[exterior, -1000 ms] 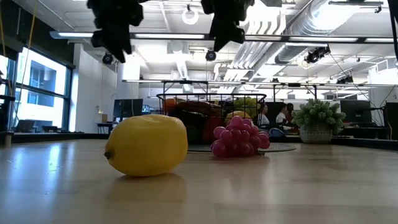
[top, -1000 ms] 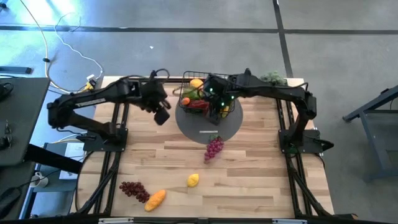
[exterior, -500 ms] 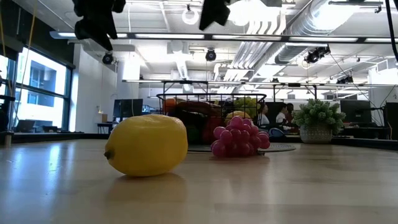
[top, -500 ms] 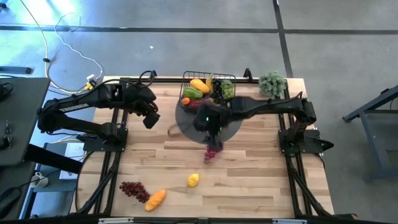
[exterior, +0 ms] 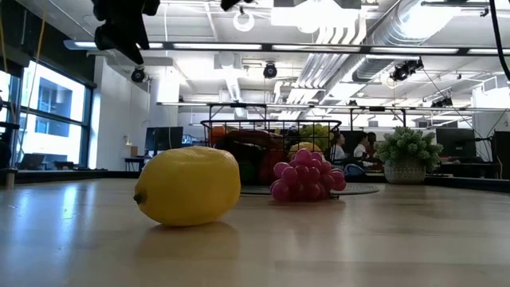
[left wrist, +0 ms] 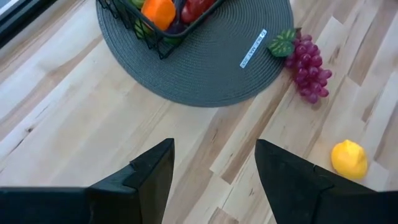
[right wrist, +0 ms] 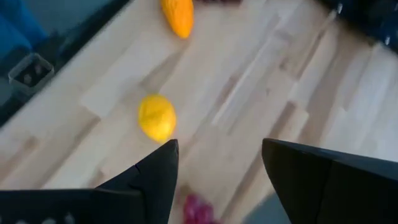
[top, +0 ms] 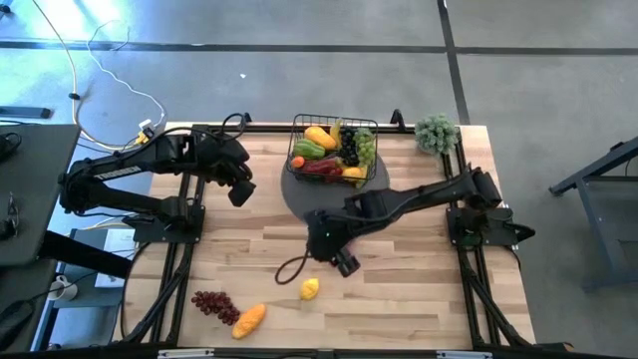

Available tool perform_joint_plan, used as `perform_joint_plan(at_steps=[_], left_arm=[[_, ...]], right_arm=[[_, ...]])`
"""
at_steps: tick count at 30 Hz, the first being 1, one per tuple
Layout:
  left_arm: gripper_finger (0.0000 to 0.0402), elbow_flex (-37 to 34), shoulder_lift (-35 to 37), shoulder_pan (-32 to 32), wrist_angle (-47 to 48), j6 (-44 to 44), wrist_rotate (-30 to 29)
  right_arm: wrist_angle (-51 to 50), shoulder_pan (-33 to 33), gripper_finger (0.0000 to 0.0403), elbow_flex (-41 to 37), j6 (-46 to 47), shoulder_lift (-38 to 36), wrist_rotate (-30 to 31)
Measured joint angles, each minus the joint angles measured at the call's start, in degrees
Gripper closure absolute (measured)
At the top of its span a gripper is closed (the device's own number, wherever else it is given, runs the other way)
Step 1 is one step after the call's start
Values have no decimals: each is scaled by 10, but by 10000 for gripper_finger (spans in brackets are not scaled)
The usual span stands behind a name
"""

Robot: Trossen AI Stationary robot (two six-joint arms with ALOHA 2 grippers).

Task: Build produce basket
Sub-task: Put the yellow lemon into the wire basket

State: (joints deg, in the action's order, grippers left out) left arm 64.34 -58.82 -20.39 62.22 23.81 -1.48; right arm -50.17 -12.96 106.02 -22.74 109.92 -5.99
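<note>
The black wire basket [top: 334,148] stands on a grey round mat [top: 329,199] at the table's far side and holds several toy fruits and vegetables. A purple grape bunch [left wrist: 308,65] lies at the mat's near edge; my right arm hides it in the high view. A lemon [top: 310,289] lies nearer the front, with a dark red grape bunch [top: 214,304] and an orange piece [top: 249,319] near the front left. My right gripper [top: 345,265] hangs open above the table, just beyond and right of the lemon [right wrist: 157,117]. My left gripper [top: 242,191] hangs open left of the mat.
A bushy grey-green plant [top: 436,132] stands at the far right corner. Bare wood lies between the mat and the lemon and over the table's right half. The low view shows the lemon [exterior: 188,185] close up, with the purple grapes [exterior: 307,177] and the basket behind it.
My right gripper has swung from above the basket toward the table's near edge, past the purple grapes, to beside the lemon, rolling at the wrist as it went. My left gripper has drawn back a little toward the table's left edge, then kept still. No produce has moved.
</note>
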Motion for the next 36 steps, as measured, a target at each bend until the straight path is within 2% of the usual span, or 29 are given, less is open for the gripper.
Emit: perform_joint_plan(at_steps=[6, 12, 17, 22, 28, 36], left_arm=[[190, 0, 0, 3, 2, 0, 2], [190, 0, 0, 3, 4, 0, 2], [190, 0, 0, 3, 6, -9, 2], [190, 0, 0, 3, 6, -7, 7], [190, 0, 0, 3, 6, 0, 28], [190, 0, 0, 3, 6, 1, 28]], right_arm=[[49, -11, 189, 0, 7, 16, -1], [54, -18, 186, 0, 19, 48, -13], [52, -20, 169, 0, 30, 73, -55], [54, -22, 156, 0, 2, 96, -56], [76, -30, 155, 0, -32, 122, -64], [105, -47, 155, 0, -58, 154, -83]])
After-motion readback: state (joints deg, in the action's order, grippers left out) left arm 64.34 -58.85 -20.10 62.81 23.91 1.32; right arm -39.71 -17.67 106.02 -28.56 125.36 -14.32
